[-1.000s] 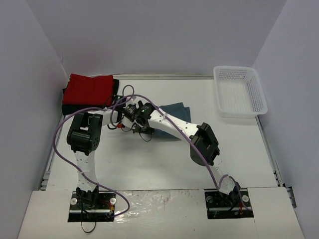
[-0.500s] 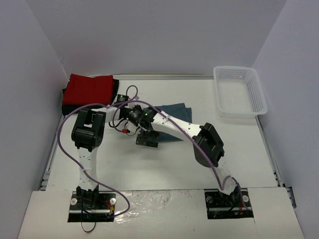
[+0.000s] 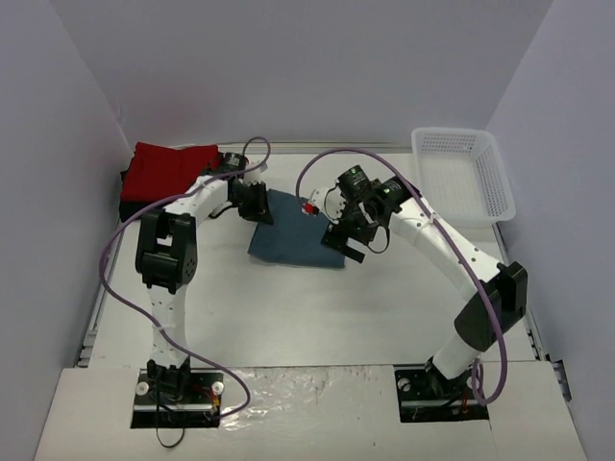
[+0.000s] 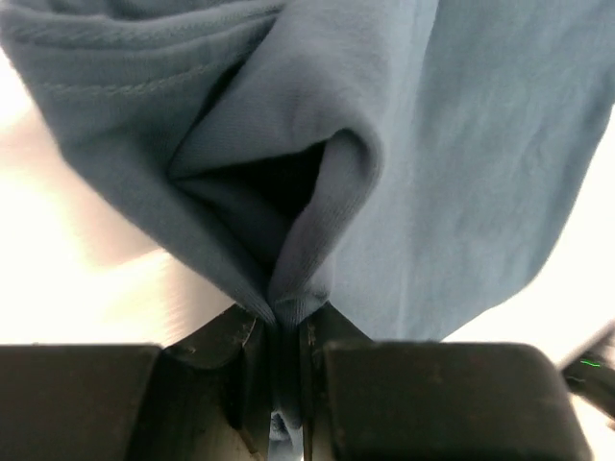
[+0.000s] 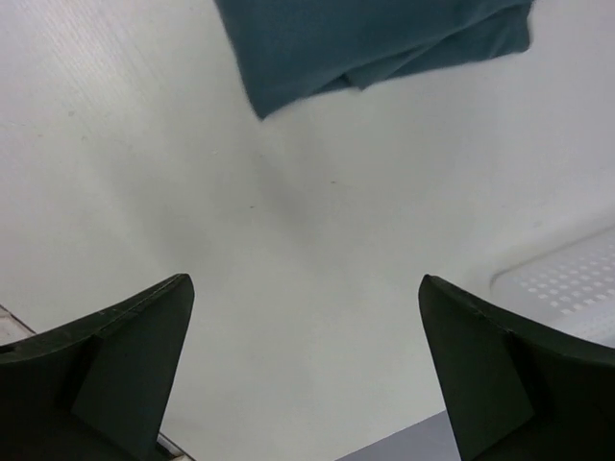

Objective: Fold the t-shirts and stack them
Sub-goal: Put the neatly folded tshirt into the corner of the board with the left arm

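Top view: A white table (image 3: 317,307) is sitting between pale walls, with both arms reaching over it from the near edge. A folded teal shirt (image 3: 293,238) is lying flat near the middle of the table, slightly left. The left fingers (image 3: 258,204) are gripping the shirt's left edge. The right fingers (image 3: 344,246) are hanging spread apart at the shirt's right edge, holding nothing. A folded red shirt (image 3: 168,173) is resting in the far left corner, on top of a black shirt (image 3: 126,180) whose edge is peeking out at the left. A white lattice basket (image 3: 461,182) is standing at the far right, well apart from the shirts.

Left wrist view: The left fingers (image 4: 404,394) are pressed together, pinching a bunched fold of the teal shirt (image 4: 461,144). The cloth is filling most of the view, a stitched hem showing at the top left.

Right wrist view: The right fingers (image 5: 125,365) are standing wide apart, with only bare table (image 5: 288,211) between them. A corner of the teal shirt (image 5: 375,38) is lying at the top of the view, apart from the fingers. The basket (image 5: 567,279) rim is showing at the lower right.
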Controlling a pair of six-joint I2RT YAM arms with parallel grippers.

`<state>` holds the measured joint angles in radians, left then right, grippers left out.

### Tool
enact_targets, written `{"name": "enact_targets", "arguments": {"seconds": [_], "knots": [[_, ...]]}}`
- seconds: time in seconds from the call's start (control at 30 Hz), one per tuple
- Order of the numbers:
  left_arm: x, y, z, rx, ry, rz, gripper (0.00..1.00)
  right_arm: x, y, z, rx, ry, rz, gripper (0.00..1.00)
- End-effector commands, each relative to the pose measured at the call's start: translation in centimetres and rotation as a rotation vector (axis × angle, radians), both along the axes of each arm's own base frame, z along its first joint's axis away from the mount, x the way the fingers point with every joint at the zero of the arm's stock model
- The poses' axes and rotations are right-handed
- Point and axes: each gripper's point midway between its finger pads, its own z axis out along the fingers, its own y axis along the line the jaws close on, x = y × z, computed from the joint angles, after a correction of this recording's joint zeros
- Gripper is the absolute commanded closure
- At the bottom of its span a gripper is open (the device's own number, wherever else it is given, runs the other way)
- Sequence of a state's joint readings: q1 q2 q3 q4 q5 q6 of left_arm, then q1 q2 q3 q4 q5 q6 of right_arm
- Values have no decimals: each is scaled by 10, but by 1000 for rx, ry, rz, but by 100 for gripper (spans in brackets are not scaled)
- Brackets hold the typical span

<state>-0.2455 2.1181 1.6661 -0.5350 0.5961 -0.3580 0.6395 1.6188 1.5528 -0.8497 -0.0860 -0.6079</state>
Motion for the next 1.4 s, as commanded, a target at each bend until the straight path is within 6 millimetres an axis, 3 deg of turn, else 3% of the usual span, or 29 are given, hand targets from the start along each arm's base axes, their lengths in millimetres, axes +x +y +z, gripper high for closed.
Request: {"name": "enact_targets", "arguments": {"seconds": [0.0,0.2,0.3,0.43,0.5,0.57,0.8,1.1,1.37], "knots": [[7,42,58,221,-147,-33,98,-22,4,-41,-14,162,50,0],[22,72,75,436,-201,-10,98,-19,-3,-79,0,283,-8,0],[36,86,87,553,-236,14,98,-6,-12,-91,19,294,-73,0],[67,106,123,745,-351,57,98,-5,-23,-112,-11,330,-110,0],[76,115,130,847,-387,48,98,-5,-25,-122,-26,344,-123,0],[82,110,147,891,-444,29,98,-8,-27,-130,-47,364,-127,0],[95,110,163,1058,-523,35,98,-10,-29,-141,-77,375,-131,0],[110,112,200,1220,-641,93,98,-12,-38,-160,-154,387,-150,0],[117,119,224,1288,-697,122,98,-15,-43,-173,-220,391,-153,0]]}}
